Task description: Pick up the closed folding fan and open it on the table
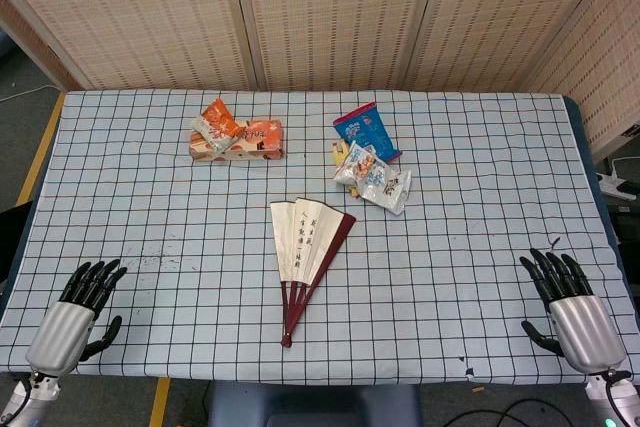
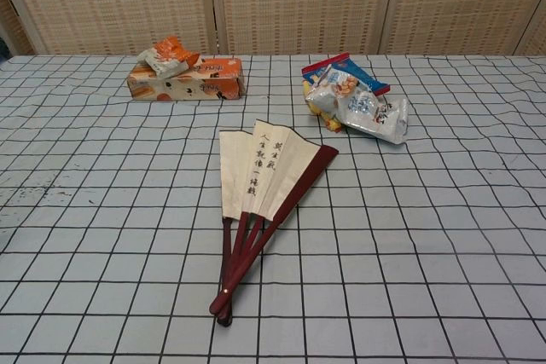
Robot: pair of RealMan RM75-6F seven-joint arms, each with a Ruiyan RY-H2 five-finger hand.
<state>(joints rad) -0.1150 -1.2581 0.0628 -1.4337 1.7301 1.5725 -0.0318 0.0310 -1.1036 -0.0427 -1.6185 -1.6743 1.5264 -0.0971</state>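
The folding fan (image 1: pixel 305 257) lies partly spread on the checked tablecloth near the middle, cream paper leaves with dark writing, dark red ribs meeting at a pivot toward the front edge. The chest view shows the fan (image 2: pixel 260 193) fanned out only a narrow way. My left hand (image 1: pixel 75 317) hovers over the front left corner of the table, fingers apart, holding nothing. Over the front right corner hovers my right hand (image 1: pixel 572 309), fingers apart and empty too. Both hands are far from the fan and neither shows in the chest view.
An orange snack box (image 1: pixel 240 142) with an orange packet (image 1: pixel 216 125) on it stands at the back left. A blue packet (image 1: pixel 366 131) and white and yellow printed snack packets lie at the back right. Woven screens stand behind the table (image 1: pixel 480 247).
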